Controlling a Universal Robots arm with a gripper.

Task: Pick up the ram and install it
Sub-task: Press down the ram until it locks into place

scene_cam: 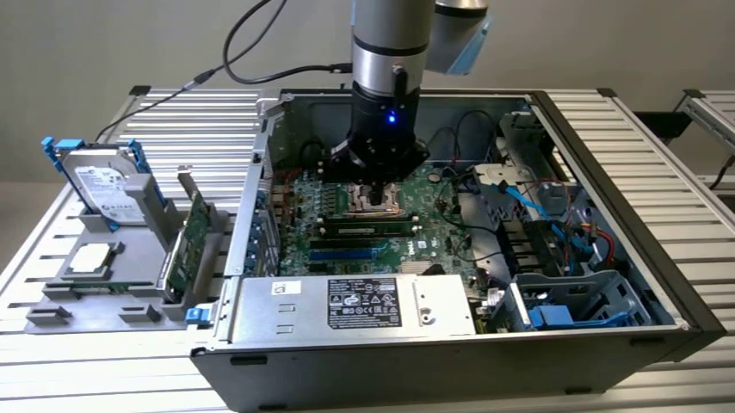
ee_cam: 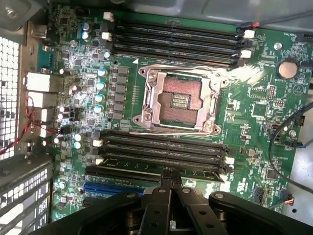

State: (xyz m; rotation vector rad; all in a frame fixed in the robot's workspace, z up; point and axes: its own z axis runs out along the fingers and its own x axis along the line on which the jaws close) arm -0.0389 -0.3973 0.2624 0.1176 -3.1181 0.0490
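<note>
The ram (scene_cam: 367, 229), a narrow green stick with dark chips, stands on edge in a black memory slot of the motherboard (scene_cam: 431, 245), on the near side of the CPU socket (scene_cam: 370, 205). My gripper (scene_cam: 370, 196) hangs inside the open computer case, just above the socket and a little behind the ram. In the wrist view my gripper (ee_cam: 169, 172) has its two dark fingers pressed together with nothing between them. Its tips are over the bank of black slots (ee_cam: 161, 152) beside the open CPU socket (ee_cam: 178, 100). I cannot tell the ram apart from the slots there.
A grey fixture (scene_cam: 52, 317) on the exterior view's left holds a hard drive (scene_cam: 103, 185), a CPU chip (scene_cam: 92, 258) and a large green expansion card (scene_cam: 189, 237). The power supply (scene_cam: 356, 301), a drive cage (scene_cam: 574, 301) and blue cables (scene_cam: 540, 215) crowd the case.
</note>
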